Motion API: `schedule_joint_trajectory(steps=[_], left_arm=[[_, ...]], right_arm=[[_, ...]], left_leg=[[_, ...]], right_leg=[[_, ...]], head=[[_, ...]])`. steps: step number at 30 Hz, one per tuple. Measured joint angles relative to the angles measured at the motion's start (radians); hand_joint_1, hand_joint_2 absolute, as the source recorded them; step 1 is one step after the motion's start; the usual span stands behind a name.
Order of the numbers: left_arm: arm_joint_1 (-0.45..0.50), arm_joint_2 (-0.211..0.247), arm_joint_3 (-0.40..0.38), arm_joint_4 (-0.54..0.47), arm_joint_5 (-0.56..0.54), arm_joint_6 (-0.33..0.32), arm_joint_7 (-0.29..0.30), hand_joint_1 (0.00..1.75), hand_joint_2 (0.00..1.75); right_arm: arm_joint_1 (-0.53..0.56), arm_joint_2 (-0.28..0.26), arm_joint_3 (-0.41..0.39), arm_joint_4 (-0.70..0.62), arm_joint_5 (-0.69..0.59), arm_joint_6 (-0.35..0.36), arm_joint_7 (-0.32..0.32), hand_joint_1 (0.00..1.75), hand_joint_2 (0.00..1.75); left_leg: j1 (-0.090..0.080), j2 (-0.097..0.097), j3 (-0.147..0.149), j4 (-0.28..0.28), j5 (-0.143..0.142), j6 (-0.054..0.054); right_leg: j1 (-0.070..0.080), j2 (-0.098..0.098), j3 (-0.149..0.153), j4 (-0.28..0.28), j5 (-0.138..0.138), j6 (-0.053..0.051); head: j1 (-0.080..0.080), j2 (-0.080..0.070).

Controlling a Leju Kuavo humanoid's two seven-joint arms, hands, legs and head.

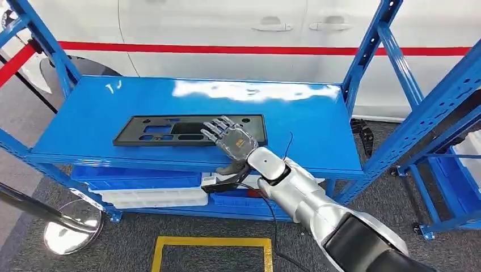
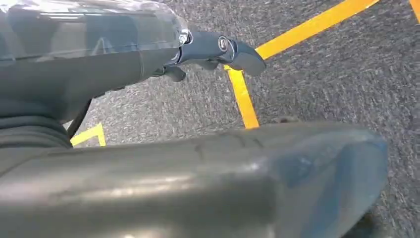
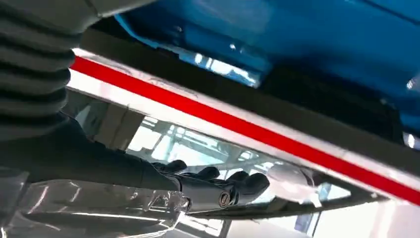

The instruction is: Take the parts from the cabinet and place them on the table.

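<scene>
Fingers (image 1: 218, 131) overlap black panel (image 1: 164, 130); contact unclear.

No legible text or labels, wrist views perhaps too blurred.

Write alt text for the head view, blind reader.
The robot's right hand reaches over the top of a blue metal shelf, its fingers over the right part of a flat black plastic panel lying there. Blue and white trays sit on the lower shelf, and a white car with a red stripe stands behind.
</scene>
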Motion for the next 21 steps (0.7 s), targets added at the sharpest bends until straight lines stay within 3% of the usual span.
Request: schedule_joint_trajectory(steps=[1, 4, 6, 7, 9, 10, 11, 12, 13, 15, 16, 17, 20, 21], left_arm=[[-0.002, 0.000, 0.000, 0.000, 0.000, 0.000, 0.000, 0.00, 0.00], [0.000, 0.000, 0.001, 0.000, 0.000, -0.001, 0.000, 0.00, 0.00], [0.000, -0.002, 0.001, 0.000, -0.002, -0.002, 0.000, 0.00, 0.00], [-0.003, -0.002, 0.001, 0.000, -0.003, -0.003, 0.000, 0.00, 0.00], [-0.005, -0.005, 0.001, 0.000, -0.008, -0.005, 0.000, 0.00, 0.00], [-0.004, -0.005, 0.001, 0.000, -0.008, -0.005, 0.000, 0.00, 0.00], [-0.003, -0.005, 0.001, 0.000, -0.008, -0.006, 0.000, 0.00, 0.00], [-0.002, -0.005, 0.001, 0.000, -0.010, -0.007, 0.001, 0.00, 0.00], [-0.003, -0.005, 0.001, 0.000, -0.012, -0.011, 0.002, 0.00, 0.00], [-0.004, -0.008, 0.001, 0.000, -0.018, -0.014, 0.002, 0.00, 0.00], [-0.005, -0.008, 0.001, 0.000, -0.018, -0.015, 0.002, 0.00, 0.00], [-0.006, -0.008, 0.001, 0.000, -0.018, -0.016, 0.002, 0.00, 0.00], [-0.004, -0.010, 0.001, 0.000, -0.018, -0.016, 0.000, 0.00, 0.00], [-0.005, -0.010, 0.001, 0.000, -0.018, -0.016, 0.000, 0.00, 0.00]], right_arm=[[-0.003, 0.000, 0.000, 0.009, 0.004, 0.001, 0.006, 0.00, 1.75], [-0.008, 0.005, 0.000, 0.037, 0.016, 0.008, 0.026, 0.00, 1.75], [-0.012, 0.009, 0.000, 0.055, 0.024, 0.016, 0.038, 0.00, 1.75], [-0.016, 0.012, 0.000, 0.064, 0.025, 0.015, 0.039, 0.00, 1.75], [-0.019, 0.018, 0.000, 0.082, 0.029, 0.013, 0.039, 0.00, 1.75], [-0.018, 0.023, 0.000, 0.090, 0.031, 0.013, 0.039, 0.00, 1.75], [-0.019, 0.030, 0.000, 0.096, 0.032, 0.015, 0.041, 0.33, 1.75], [-0.021, 0.037, 0.000, 0.102, 0.033, 0.023, 0.044, 1.66, 1.75], [-0.026, 0.048, 0.000, 0.108, 0.033, 0.038, 0.044, 1.68, 1.75], [-0.035, 0.067, 0.000, 0.118, 0.031, 0.066, 0.046, 1.75, 1.75], [-0.043, 0.075, 0.000, 0.122, 0.028, 0.077, 0.047, 1.75, 1.75], [-0.050, 0.088, -0.002, 0.126, 0.024, 0.088, 0.050, 1.75, 1.75], [-0.062, 0.105, -0.013, 0.137, 0.009, 0.107, 0.055, 1.75, 1.75], [-0.068, 0.111, -0.016, 0.140, 0.009, 0.108, 0.056, 1.75, 1.75]], left_leg=[[-0.008, -0.001, 0.017, -0.018, -0.018, 0.004], [-0.010, -0.003, 0.013, -0.023, -0.015, 0.017], [0.001, 0.000, 0.021, -0.039, -0.006, 0.030], [-0.001, -0.001, 0.023, -0.042, -0.005, 0.032], [0.000, 0.000, 0.023, -0.041, -0.005, 0.038], [0.000, 0.000, 0.022, -0.041, -0.006, 0.038], [0.000, 0.000, 0.023, -0.040, -0.006, 0.037], [0.001, 0.000, 0.025, -0.040, -0.007, 0.035], [0.002, 0.000, 0.027, -0.039, -0.009, 0.033], [0.005, -0.002, 0.028, -0.031, -0.015, 0.024], [0.001, -0.003, 0.024, -0.024, -0.020, 0.017], [0.000, -0.003, 0.022, -0.021, -0.021, 0.011], [0.004, -0.003, 0.024, -0.029, -0.018, -0.008], [0.007, -0.003, 0.019, -0.023, -0.025, -0.012]], right_leg=[[0.006, 0.000, -0.003, 0.000, -0.001, 0.004], [0.001, -0.001, -0.005, 0.001, 0.001, 0.017], [0.000, 0.000, -0.008, 0.010, -0.010, 0.029], [0.001, 0.000, -0.024, 0.046, -0.033, 0.036], [-0.006, 0.000, -0.104, 0.209, -0.111, 0.044], [-0.009, 0.000, -0.143, 0.281, -0.133, 0.048], [-0.013, -0.001, -0.166, 0.319, -0.135, 0.051], [-0.017, -0.001, -0.162, 0.303, -0.111, 0.054], [-0.021, -0.002, -0.134, 0.242, -0.070, 0.055], [-0.027, -0.003, -0.043, 0.056, 0.015, 0.056], [-0.025, -0.002, -0.024, 0.018, 0.002, 0.053], [-0.019, 0.004, -0.028, 0.016, 0.009, 0.041], [-0.013, 0.006, -0.029, 0.015, 0.011, 0.022], [-0.020, 0.004, -0.025, 0.007, 0.017, 0.013]], head=[[0.000, 0.000], [0.000, 0.000], [0.000, 0.000], [0.000, 0.000], [0.000, 0.000], [0.000, 0.000], [0.000, 0.000], [0.000, 0.000], [0.000, 0.000], [0.000, 0.000], [0.000, 0.000], [0.000, 0.000], [0.000, 0.000], [0.000, 0.000]])
